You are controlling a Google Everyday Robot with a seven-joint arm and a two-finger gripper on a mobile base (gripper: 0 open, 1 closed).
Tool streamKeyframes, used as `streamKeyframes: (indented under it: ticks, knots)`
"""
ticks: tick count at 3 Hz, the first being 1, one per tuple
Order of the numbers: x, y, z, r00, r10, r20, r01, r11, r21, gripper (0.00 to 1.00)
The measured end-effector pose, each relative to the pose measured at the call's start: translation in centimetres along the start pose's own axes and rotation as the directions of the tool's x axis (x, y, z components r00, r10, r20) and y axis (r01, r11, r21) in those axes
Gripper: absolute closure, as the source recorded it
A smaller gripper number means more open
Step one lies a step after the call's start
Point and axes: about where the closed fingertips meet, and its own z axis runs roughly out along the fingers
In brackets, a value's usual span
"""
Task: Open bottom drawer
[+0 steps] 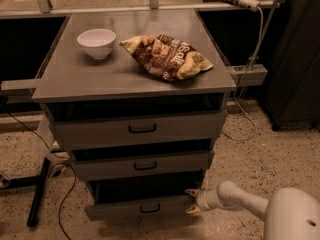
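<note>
The claw, fingers apart, sits at the right edge of the bottom drawer. It looks partly out; next, pull it farther.

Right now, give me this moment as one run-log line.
task: open bottom drawer | bottom drawer: looks partly out, dark gap above | claw: at drawer front's right end, off handle | on top: bowl, chip bag
</note>
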Motion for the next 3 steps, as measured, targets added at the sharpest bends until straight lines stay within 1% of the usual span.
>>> streamKeyframes:
  ticks: [1,2,3]
  knots:
    - [0.90,0.64,0.58,1.000,0.022,-0.006,-0.022,0.9996,-0.019,0.08]
    - [1.57,1.63,0.95,0.999,0.050,-0.014,-0.051,0.9974,-0.051,0.31]
    - [1.09,1.39,0.35,0.999,0.050,-0.014,-0.051,0.9974,-0.051,0.53]
